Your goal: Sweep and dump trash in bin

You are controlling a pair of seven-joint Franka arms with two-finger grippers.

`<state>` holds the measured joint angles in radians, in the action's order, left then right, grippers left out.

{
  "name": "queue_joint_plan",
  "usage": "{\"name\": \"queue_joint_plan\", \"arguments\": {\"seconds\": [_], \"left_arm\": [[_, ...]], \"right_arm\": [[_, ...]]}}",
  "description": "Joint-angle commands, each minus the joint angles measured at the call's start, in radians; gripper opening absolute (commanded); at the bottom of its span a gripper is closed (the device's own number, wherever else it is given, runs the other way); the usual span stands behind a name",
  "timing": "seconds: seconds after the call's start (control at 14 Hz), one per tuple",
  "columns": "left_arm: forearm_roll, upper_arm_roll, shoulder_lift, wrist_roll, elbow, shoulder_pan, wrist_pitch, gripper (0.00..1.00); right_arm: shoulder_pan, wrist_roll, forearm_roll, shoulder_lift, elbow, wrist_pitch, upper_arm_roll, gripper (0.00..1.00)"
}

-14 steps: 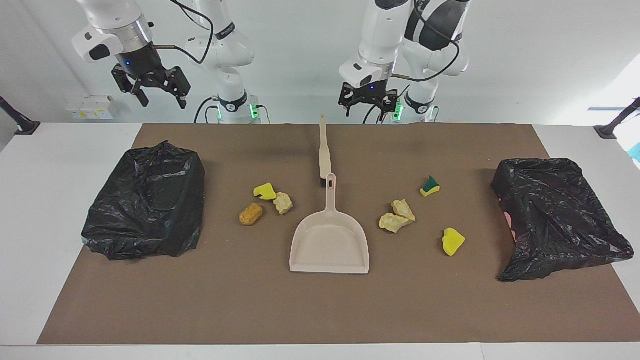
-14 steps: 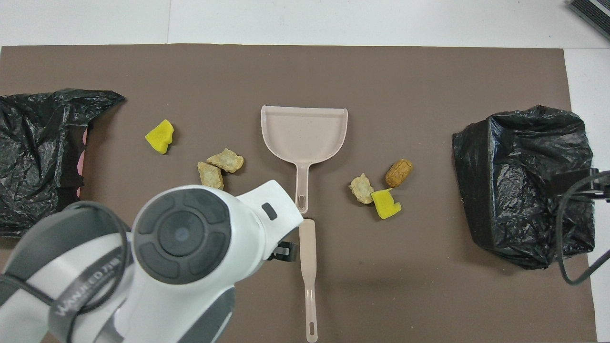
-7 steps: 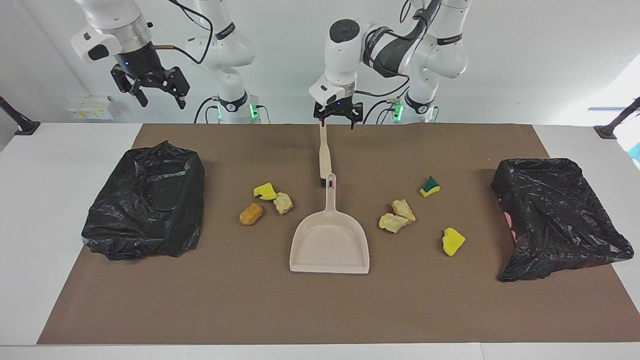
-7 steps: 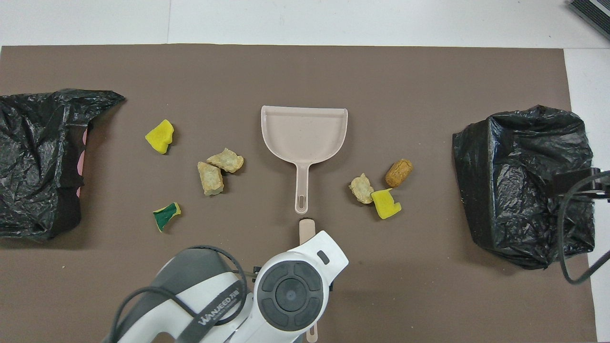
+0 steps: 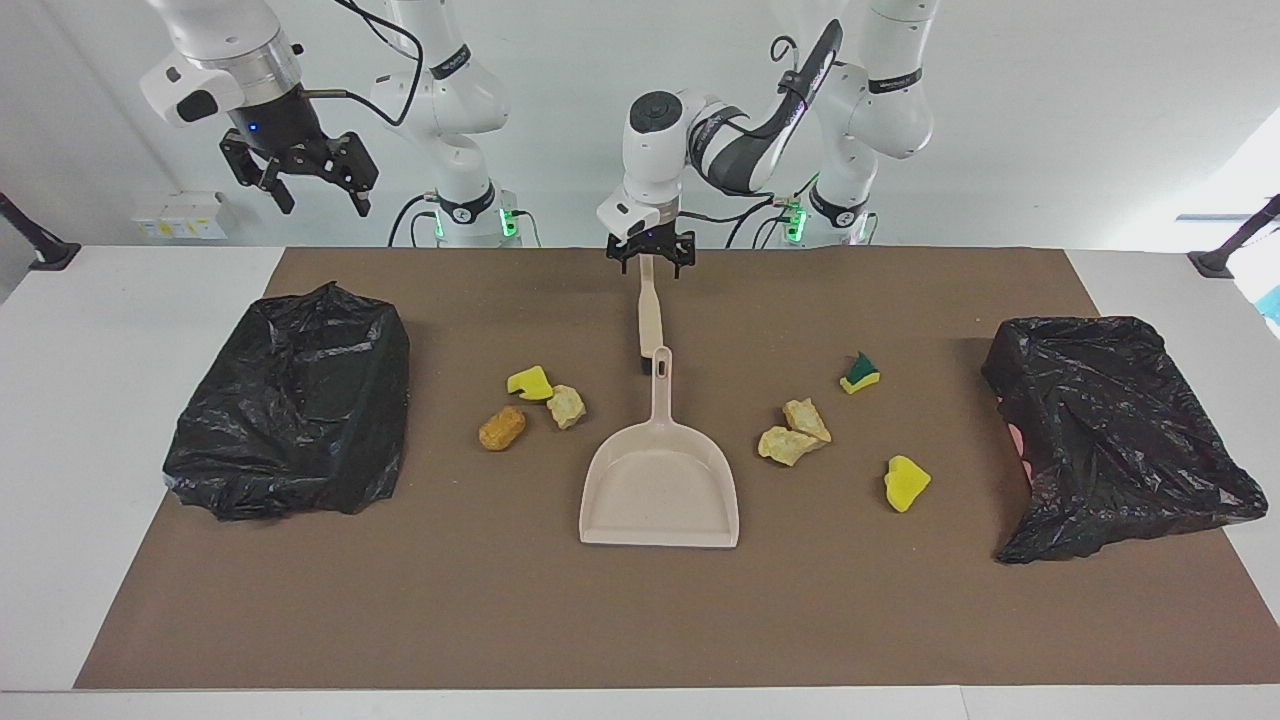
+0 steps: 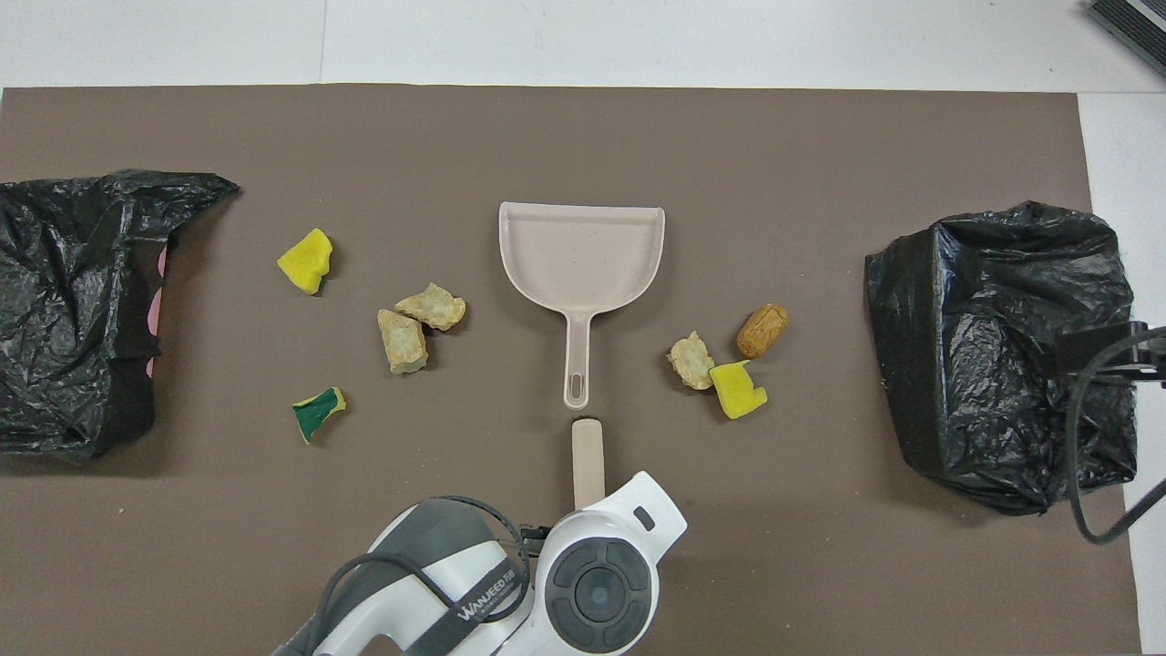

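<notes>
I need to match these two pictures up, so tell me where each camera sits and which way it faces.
Facing view: high across the table, looking at both arms; left gripper open over the brush handle, right gripper open, waiting above the table.
Overhead view: above the robots' end, looking steeply down; the left arm shows, and a bit of the right gripper at the right edge.
Shared: dustpan, trash, two black bags.

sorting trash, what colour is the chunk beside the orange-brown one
Pale tan chunk, clearest in the overhead view.

Brown mat (image 5: 620, 620), white table (image 5: 90, 400)
</notes>
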<state>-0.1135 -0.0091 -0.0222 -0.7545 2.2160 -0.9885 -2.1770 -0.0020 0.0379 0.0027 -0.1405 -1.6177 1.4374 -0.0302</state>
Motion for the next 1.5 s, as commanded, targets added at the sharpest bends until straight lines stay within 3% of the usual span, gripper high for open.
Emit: {"name": "queue_joint_plan", "arguments": {"seconds": [0.0,0.29,0.36,0.5,0.57,0.64,0.93,1.43], "left_arm": [[-0.057,0.018,0.007,-0.012,0.060,-0.054,-0.040,1.00],[-0.084,0.018,-0.018,-0.012,0.050,-0.055,-0.057,0.99],[-0.084,0.018,-0.018,-0.015,0.050,-0.055,-0.055,0.83],[-0.084,0.018,-0.018,-0.049,0.048,-0.055,-0.053,0.31],[-0.084,0.020,-0.018,-0.049,0.048,-0.055,-0.047,0.12],[-0.084,0.020,-0.018,-0.049,0.044,-0.047,-0.040,0.00],[-0.080,0.031,-0.002,-0.048,-0.005,-0.004,0.037,0.00],[0.024,0.034,0.011,-0.118,-0.099,0.131,0.345,0.00]], "right_arm": [[-0.020,-0.039,-0.010,-0.025,-0.024,-0.005,0.007,1.00],[-0.021,-0.041,-0.010,-0.025,-0.024,-0.006,0.007,1.00],[-0.021,-0.041,-0.010,-0.025,-0.024,-0.006,0.007,1.00],[-0.020,-0.041,-0.010,-0.025,-0.024,-0.006,0.009,1.00],[-0.020,-0.041,-0.010,-0.025,-0.024,-0.008,0.007,1.00],[-0.021,-0.041,-0.010,-0.025,-0.024,-0.011,0.007,1.00],[-0.021,-0.041,-0.010,-0.025,-0.024,-0.011,0.007,1.00],[-0.020,-0.039,-0.012,-0.027,-0.024,-0.029,0.009,1.00]]}}
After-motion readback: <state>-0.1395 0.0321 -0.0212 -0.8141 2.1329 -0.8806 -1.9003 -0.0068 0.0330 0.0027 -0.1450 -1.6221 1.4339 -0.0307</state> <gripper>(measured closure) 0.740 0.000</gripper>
